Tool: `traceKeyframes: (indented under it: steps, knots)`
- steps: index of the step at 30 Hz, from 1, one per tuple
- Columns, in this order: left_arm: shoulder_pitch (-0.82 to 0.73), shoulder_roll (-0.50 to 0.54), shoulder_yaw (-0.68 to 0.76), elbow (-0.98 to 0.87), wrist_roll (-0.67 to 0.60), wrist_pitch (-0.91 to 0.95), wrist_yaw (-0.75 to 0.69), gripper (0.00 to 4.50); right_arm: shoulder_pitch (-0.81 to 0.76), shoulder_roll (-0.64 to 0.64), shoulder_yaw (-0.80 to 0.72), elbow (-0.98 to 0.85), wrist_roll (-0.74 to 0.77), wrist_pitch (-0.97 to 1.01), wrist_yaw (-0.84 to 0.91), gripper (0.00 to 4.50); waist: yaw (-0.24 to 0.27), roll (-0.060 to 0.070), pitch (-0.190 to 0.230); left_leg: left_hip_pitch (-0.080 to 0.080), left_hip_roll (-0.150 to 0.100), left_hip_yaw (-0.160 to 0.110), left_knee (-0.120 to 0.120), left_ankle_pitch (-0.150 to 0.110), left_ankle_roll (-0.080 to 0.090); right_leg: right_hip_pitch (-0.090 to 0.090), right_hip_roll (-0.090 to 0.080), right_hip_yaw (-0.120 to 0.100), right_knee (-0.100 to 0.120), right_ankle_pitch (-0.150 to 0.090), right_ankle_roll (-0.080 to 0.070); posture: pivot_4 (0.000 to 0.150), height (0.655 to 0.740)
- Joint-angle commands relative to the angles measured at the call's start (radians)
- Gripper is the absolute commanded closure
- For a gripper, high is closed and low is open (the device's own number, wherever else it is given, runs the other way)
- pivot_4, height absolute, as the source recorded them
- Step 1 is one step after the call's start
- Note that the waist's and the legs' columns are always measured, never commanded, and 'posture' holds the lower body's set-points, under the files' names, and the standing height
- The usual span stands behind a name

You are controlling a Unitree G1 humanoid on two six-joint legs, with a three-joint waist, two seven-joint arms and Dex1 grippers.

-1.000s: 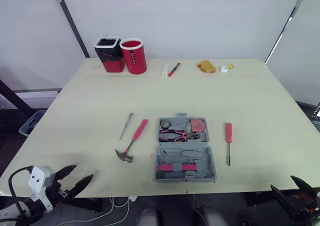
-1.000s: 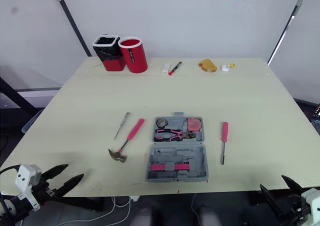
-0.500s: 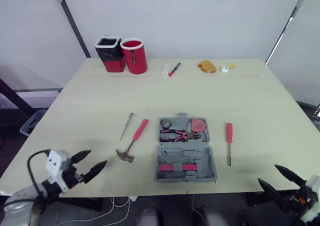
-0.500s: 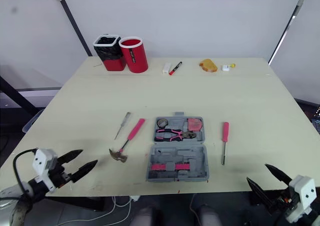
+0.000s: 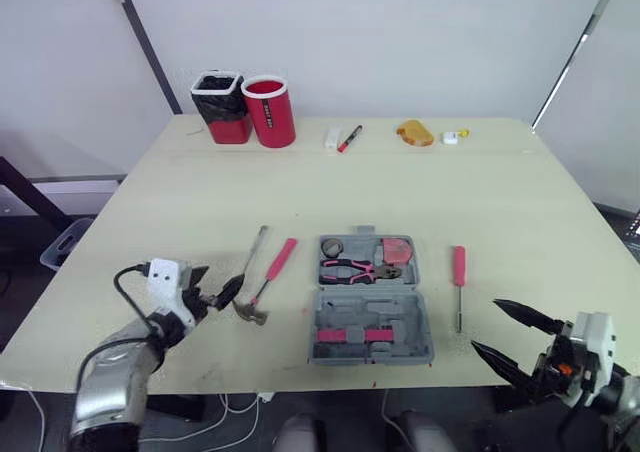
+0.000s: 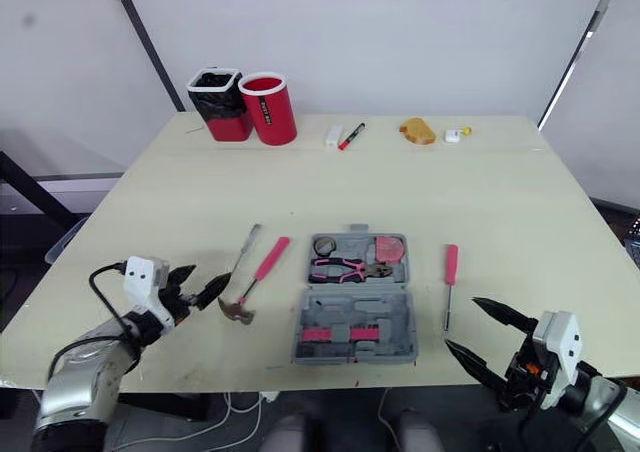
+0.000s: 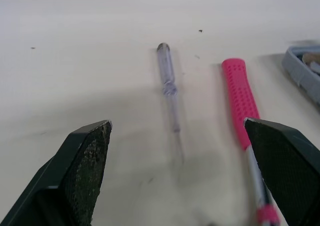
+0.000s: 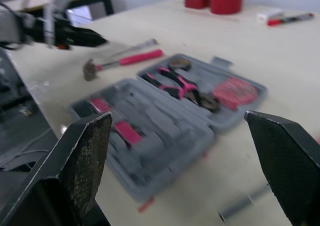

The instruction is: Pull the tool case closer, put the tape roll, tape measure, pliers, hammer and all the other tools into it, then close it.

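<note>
Both open now: my left gripper (image 5: 222, 280) has come just beside the pink-handled hammer (image 5: 268, 280), my right gripper (image 5: 485, 324) near the grey plastic tool case (image 5: 370, 317); I judge the clear-handled screwdriver goes next.

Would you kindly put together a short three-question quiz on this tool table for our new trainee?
1. True or false: the tool case is shut.
2. Which tool lies inside the case? A) pliers B) hammer C) marker
3. Fill in: the pink-handled screwdriver lies on the table, on the robot's ___ of the case.
Key: 1 false, it lies open; 2 A; 3 right.
</note>
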Motion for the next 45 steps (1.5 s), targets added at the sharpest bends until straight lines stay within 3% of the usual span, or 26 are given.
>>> traceKeyframes:
  steps: [1,10,19,22,25,29,30,39,45]
  knots:
    - [-0.051,-0.02,-0.023,-0.009,0.043,0.011,0.084,0.0,-0.061,-0.015,0.017,-0.048,-0.01,0.011,-0.015,0.04,-0.001,0.0,0.0,0.0,0.0,0.0,0.0,0.0,0.0,0.0,0.0,0.0,0.0,0.0,0.0,0.15,0.74]
    - [-0.231,-0.069,-0.086,0.199,0.133,-0.022,0.18,0.0,-0.208,-0.022,0.051,-0.019,-0.073,0.031,-0.061,0.04,0.001,-0.001,0.0,0.0,0.0,-0.002,0.001,0.0,0.0,0.001,0.001,-0.001,0.0,0.0,0.0,0.15,0.74]
    - [-0.369,-0.07,-0.105,0.418,0.182,-0.052,0.202,0.0,-0.23,-0.019,0.062,-0.036,-0.094,0.053,-0.107,0.04,0.001,-0.001,0.0,-0.001,-0.001,-0.003,0.001,0.0,0.0,0.002,0.001,-0.002,0.0,0.0,0.0,0.15,0.74]
    - [-0.381,-0.067,-0.11,0.456,0.192,-0.054,0.195,0.77,-0.226,-0.018,0.062,-0.046,-0.099,0.056,-0.115,0.0,0.001,-0.001,0.0,-0.001,-0.001,-0.003,0.001,0.0,0.0,0.002,0.001,-0.002,0.0,0.0,0.0,0.15,0.74]
    - [-0.381,-0.072,-0.107,0.469,0.192,-0.063,0.188,2.11,-0.22,-0.022,0.06,-0.052,-0.103,0.055,-0.119,0.0,0.001,-0.001,0.0,-0.001,-0.001,-0.003,0.001,0.0,0.0,0.002,0.001,-0.002,0.0,0.0,0.0,0.15,0.74]
    - [-0.382,-0.077,-0.105,0.484,0.192,-0.076,0.185,4.22,-0.219,-0.025,0.062,-0.052,-0.111,0.052,-0.119,0.0,0.005,-0.001,0.0,-0.001,-0.001,-0.003,0.001,0.0,0.0,0.002,0.001,-0.002,0.0,0.0,0.0,0.15,0.74]
    - [-0.382,-0.078,-0.104,0.486,0.191,-0.079,0.185,4.42,-0.222,-0.024,0.063,-0.049,-0.113,0.052,-0.119,0.0,0.005,-0.001,0.0,-0.001,-0.001,-0.003,0.001,0.0,0.0,0.002,0.001,-0.002,0.0,0.0,0.0,0.15,0.74]
    - [-0.35,-0.062,-0.097,0.436,0.187,-0.08,0.17,4.42,-0.248,-0.016,0.083,-0.024,-0.121,0.039,-0.107,0.0,0.004,-0.001,0.0,-0.001,-0.001,-0.004,0.001,0.0,0.0,0.002,0.001,-0.003,0.0,0.0,0.0,0.15,0.74]
    - [-0.189,-0.001,-0.068,0.167,0.155,0.007,0.126,4.42,-0.239,-0.022,0.091,-0.032,-0.098,0.039,-0.074,0.0,-0.007,-0.001,0.0,-0.001,0.0,-0.004,0.001,0.0,0.0,0.002,0.001,-0.002,0.0,0.0,0.0,0.15,0.74]
